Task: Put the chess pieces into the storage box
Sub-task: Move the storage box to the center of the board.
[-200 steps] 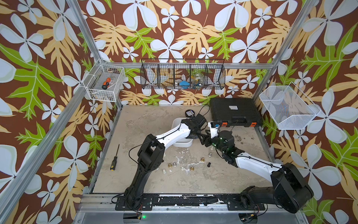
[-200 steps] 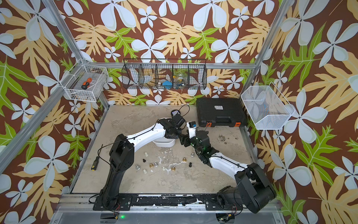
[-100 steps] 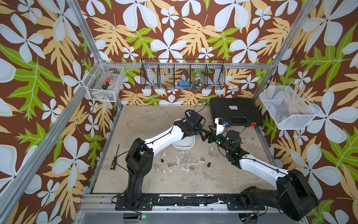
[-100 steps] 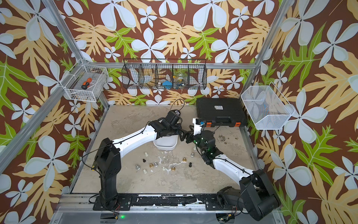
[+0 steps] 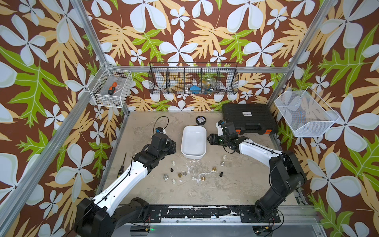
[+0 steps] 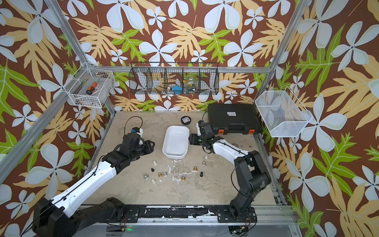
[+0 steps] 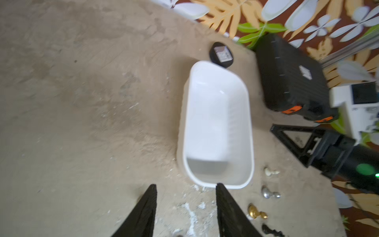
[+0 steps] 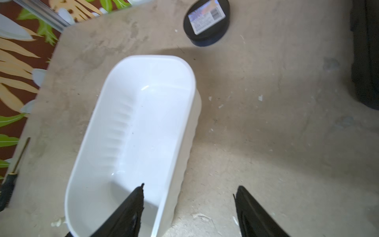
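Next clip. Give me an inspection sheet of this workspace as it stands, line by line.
Surface: stained beige tabletop, with white crumbs among the pieces.
Job's things: storage box mid-table, empty; about a dozen chess pieces scattered on the tabletop on the robot's side of it.
Clutter: labelled puck behind the box; black case with orange latches; screwdriver near the left edge.
Grippers: left gripper open, empty, left of the box; right gripper open, empty, by its right wall.
Cables: black loop at the left wrist; wires at the base rail.
Surroundings: floral walls; white wire basket holding an orange-handled tool; black wire basket; white mesh basket.
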`<state>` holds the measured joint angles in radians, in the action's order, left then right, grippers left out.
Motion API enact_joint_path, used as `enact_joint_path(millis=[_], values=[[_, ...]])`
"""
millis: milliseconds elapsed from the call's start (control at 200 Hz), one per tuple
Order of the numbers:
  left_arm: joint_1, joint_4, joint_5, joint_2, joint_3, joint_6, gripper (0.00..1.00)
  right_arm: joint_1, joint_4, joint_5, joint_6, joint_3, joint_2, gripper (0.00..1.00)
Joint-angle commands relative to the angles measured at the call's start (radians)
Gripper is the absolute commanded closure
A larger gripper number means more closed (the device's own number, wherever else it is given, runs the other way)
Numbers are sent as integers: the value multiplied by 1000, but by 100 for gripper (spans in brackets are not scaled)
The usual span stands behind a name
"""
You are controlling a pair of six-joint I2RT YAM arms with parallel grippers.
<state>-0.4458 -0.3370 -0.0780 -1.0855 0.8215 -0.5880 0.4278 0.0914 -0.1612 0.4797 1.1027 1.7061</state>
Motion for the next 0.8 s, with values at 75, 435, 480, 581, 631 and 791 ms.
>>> enact_joint_path(millis=[75, 435, 480, 581, 631, 791], values=[[7, 18, -6, 26, -20, 65, 51, 36, 135, 84, -41, 117, 97, 28], [7, 27, -6, 34, -41, 110, 51, 72, 253, 115, -64, 298, 291, 53], [7, 25, -15, 43, -46, 111, 51, 74, 259, 112, -64, 302, 290, 57], [7, 14, -27, 55, -53, 116, 51, 86, 258, 128, -66, 284, 272, 67], [7, 9, -28, 59, -54, 116, 51, 90, 258, 127, -69, 273, 264, 72], [7, 6, -31, 61, -55, 113, 50, 94, 256, 125, -57, 240, 235, 73]])
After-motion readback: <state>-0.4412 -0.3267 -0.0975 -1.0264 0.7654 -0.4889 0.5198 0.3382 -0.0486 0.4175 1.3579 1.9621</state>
